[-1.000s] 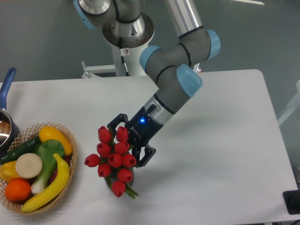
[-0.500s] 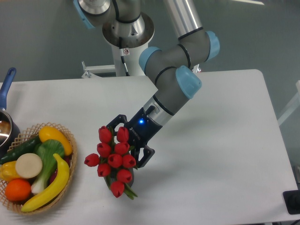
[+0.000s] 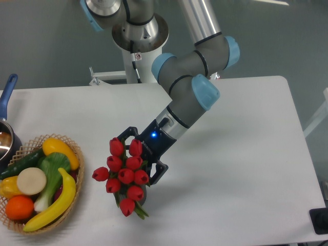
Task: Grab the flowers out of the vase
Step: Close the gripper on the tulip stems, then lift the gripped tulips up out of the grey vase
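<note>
While we look down at the white table (image 3: 246, 154), we see the flowers (image 3: 124, 176) near its front edge, just right of a wicker basket (image 3: 75, 154). They are a bunch of closed red tulip buds with a few green leaves poking out at the bottom. The buds sit right on top of the vase (image 3: 142, 194), so we only see a tiny dark bit of it under them.

Our gripper (image 3: 142, 160) is black with a small blue light on it. It reaches down from the right, and its fingers sit on the two sides of the bunch, up near the top buds. The buds hide the tips, so we cannot tell if the fingers are pinching the flowers or only sitting close to them.

Fruit and vegetables fill the basket, and a blue-handled pot (image 3: 6, 102) peeks in at the left edge.
</note>
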You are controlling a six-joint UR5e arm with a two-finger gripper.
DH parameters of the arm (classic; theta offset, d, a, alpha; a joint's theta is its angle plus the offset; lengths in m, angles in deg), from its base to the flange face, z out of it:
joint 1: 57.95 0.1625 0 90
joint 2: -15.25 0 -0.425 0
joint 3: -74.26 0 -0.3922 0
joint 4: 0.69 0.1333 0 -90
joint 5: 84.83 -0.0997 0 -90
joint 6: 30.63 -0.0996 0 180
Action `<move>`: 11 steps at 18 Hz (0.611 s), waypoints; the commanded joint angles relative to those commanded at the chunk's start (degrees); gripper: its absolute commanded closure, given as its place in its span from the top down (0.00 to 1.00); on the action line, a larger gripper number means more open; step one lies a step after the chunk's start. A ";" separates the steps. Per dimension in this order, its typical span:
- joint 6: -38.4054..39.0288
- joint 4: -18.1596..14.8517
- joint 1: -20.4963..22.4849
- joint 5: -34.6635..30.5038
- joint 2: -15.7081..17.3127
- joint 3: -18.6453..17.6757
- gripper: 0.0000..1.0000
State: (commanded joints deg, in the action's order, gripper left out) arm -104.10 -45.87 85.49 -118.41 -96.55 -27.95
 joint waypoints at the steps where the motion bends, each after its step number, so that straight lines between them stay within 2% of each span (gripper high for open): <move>1: 0.09 0.00 0.00 0.00 0.00 0.09 1.00; 4: 0.09 0.09 0.00 0.87 0.26 -0.09 1.00; 5: 0.09 0.09 0.09 1.31 0.35 -0.09 0.96; 8: 0.00 0.09 0.00 1.23 0.26 -0.17 0.70; 11: 0.09 0.09 0.00 1.23 0.26 -0.26 0.57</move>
State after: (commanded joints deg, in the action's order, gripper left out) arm -104.02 -45.78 85.49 -117.18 -96.28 -28.22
